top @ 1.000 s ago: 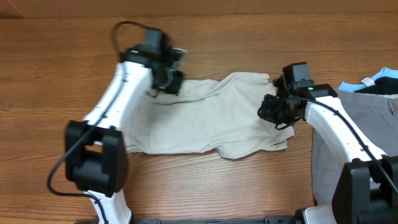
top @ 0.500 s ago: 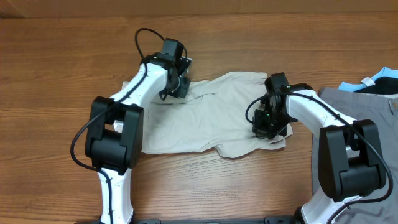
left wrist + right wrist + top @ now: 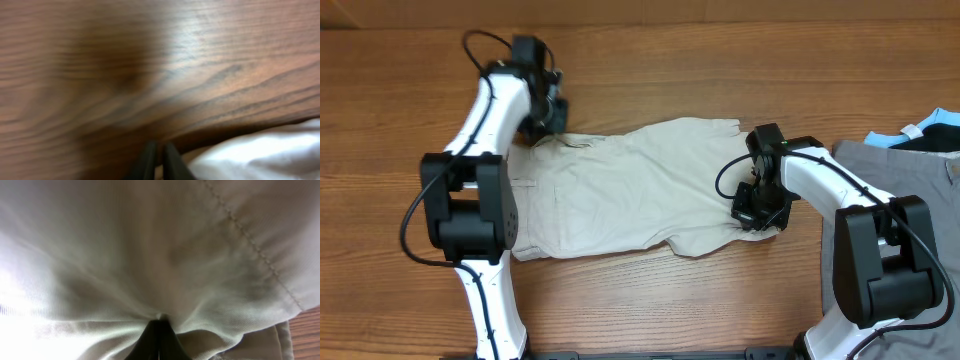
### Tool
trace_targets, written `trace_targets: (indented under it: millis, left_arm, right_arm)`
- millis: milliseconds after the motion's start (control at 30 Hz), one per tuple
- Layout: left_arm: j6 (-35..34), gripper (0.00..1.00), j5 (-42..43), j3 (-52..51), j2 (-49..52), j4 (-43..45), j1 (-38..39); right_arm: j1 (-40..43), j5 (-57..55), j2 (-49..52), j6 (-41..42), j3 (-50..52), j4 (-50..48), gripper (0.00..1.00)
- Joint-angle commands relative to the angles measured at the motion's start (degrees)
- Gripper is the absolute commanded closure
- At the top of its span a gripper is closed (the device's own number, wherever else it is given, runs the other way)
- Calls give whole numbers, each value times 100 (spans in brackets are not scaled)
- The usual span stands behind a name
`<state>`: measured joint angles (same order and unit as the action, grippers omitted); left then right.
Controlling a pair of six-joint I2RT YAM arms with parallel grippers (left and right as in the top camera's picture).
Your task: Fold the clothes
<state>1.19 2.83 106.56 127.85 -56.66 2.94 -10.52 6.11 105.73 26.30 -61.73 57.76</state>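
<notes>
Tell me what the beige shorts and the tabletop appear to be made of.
Shorts: likely a woven cotton-type cloth, matte. The right wrist view shows a fine ribbed weave, a stitched seam and soft creases.
Tabletop: wood or wood-look laminate with a smooth, slightly glossy finish. Grain lines run across it, and the pictures cannot settle which it is.

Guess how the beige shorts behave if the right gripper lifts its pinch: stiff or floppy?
Likely floppy: the shorts bunch into soft folds at the right gripper, so the rest should drape and trail. Probably light, being thin cloth lying flat. Slip seems unlikely: matte weave.
</notes>
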Motion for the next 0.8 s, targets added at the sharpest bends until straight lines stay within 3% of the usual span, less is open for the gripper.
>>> trace_targets:
  millis: [0, 233, 400, 500, 767]
  left_arm:
    - [9, 84, -109, 1084, -114, -542, -37]
    - [-55, 80, 796, 2544, -468, -1917, -17]
    - [-63, 96, 1318, 2448, -527, -2535, 264]
    - [-79, 96, 1325, 1945, -527, -2404, 595]
    - [-463, 95, 758, -267, -527, -852, 1257]
  right_arm:
    - [42, -162, 118, -35, 205, 83, 96]
    - [39, 339, -634, -282, -195, 153, 95]
    - [39, 1298, -1351, -713, -361, -249, 96]
    - [-7, 2282, -1421, -1344, -356, -839, 96]
    - [-328, 2295, -715, -1250, -190, -2330, 96]
